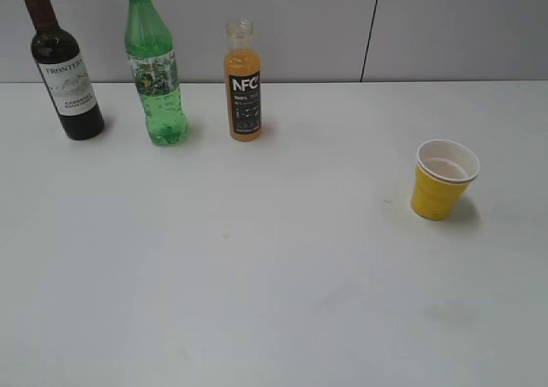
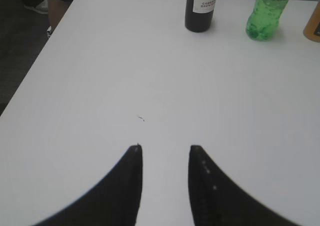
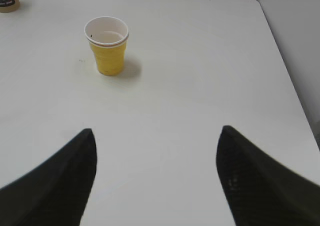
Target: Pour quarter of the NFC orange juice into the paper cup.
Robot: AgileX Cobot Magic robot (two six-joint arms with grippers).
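Black fingers of the left gripper (image 2: 165, 148) fill the bottom of the left wrist view, set a little apart with bare white table (image 2: 125, 76) seen through the gap and nothing held between them. Far ahead of these fingers, along the table's far edge, a wine bottle (image 2: 201, 8) and a green bottle (image 2: 266, 13) are seen cut off at the top, and only a sliver of the juice (image 2: 314, 26) is caught at the right border, well apart from the gripper and off to its right. In the right wrist view the right gripper (image 3: 156, 131) is shown with its fingers spread wide and empty above the table. The cup (image 3: 107, 46) stands upright ahead of it and to the left of its centre line, clear of both fingers; its white inside is visible, with what may be a little liquid at the bottom, though that cannot be told for certain. From the exterior view neither gripper is seen. The juice (image 1: 243, 83) stands upright at the back, just right of the green bottle (image 1: 154, 66), with the wine bottle (image 1: 62, 62) furthest left. Its cap appears to be off, though this is hard to make out. The cup (image 1: 443, 180) sits well apart to the right and nearer the camera.
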